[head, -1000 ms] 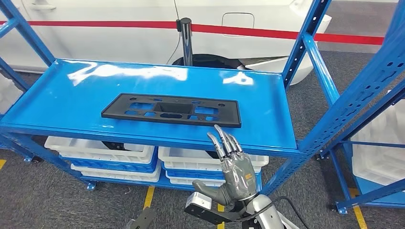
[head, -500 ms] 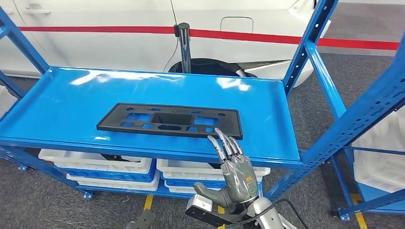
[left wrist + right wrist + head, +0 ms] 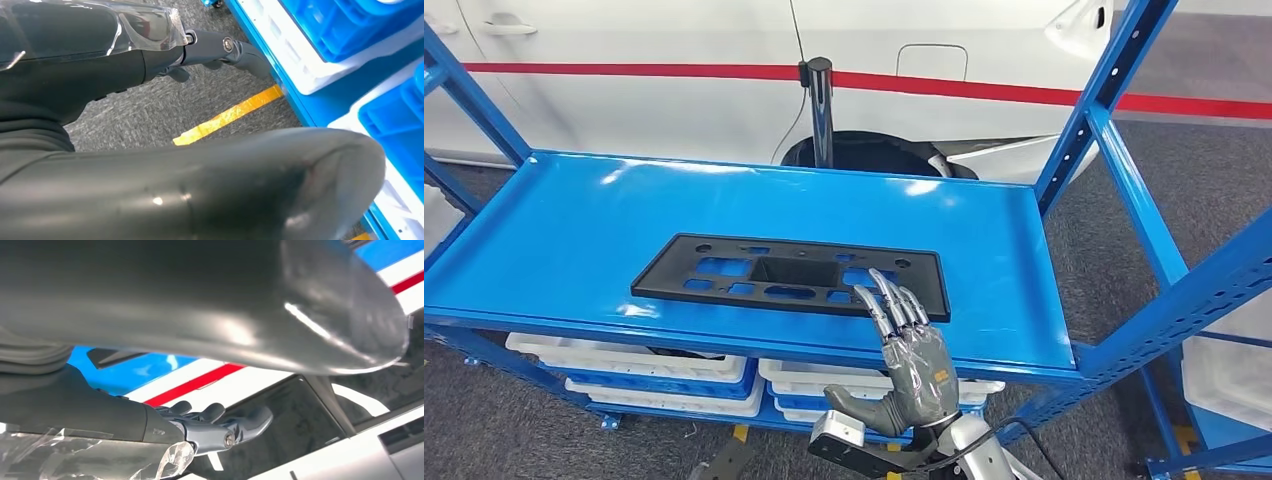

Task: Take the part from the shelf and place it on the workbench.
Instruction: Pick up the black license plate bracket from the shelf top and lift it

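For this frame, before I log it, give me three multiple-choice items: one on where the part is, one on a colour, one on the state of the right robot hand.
1. Where does the black part lie?
A. On the blue shelf's top board
B. In a white bin
C. On the floor

2. What colour is the barrier belt in front of the white car behind the shelf?
A. Green
B. Red
C. Yellow

3. What is the state of the right robot hand?
A. Gripping the part, lifted
B. Closed into a fist
C. Fingers apart, holding nothing

Answers:
1. A: the part lies flat on the blue shelf, with the white bins one level below.
2. B: a red barrier belt runs in front of the car.
3. C: the fingers are spread and reach up over the part's near edge; the part is still flat on the board.
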Controlling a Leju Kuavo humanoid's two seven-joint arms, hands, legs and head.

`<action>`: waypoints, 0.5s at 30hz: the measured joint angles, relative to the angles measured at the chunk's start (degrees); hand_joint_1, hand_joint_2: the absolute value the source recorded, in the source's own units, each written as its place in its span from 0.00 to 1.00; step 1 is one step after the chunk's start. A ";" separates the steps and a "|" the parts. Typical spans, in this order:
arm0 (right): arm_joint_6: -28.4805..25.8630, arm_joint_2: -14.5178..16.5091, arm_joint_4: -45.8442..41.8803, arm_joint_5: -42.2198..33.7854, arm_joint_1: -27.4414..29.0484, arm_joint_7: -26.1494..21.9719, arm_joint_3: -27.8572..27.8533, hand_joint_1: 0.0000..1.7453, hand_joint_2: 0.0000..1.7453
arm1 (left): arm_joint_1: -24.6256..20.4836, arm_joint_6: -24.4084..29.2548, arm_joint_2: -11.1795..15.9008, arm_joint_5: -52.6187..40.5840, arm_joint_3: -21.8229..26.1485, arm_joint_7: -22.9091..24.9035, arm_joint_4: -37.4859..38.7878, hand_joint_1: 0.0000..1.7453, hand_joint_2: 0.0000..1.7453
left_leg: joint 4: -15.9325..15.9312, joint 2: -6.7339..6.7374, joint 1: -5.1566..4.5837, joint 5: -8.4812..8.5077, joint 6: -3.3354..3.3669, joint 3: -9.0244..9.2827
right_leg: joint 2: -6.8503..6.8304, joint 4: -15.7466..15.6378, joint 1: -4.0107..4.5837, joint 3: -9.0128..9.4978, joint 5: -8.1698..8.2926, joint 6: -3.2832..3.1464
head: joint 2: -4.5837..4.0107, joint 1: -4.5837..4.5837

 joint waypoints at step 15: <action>0.01 0.29 -0.02 -0.07 0.04 -0.09 0.02 0.00 1.00 | 0.18 -0.11 0.22 0.94 -1.27 -0.90 -0.02 0.00 0.00 | 0.59 0.39 0.11 4.21 -1.18 -4.71 | 0.24 -0.94 -0.32 3.37 -2.73 -0.20 | 0.00 -0.11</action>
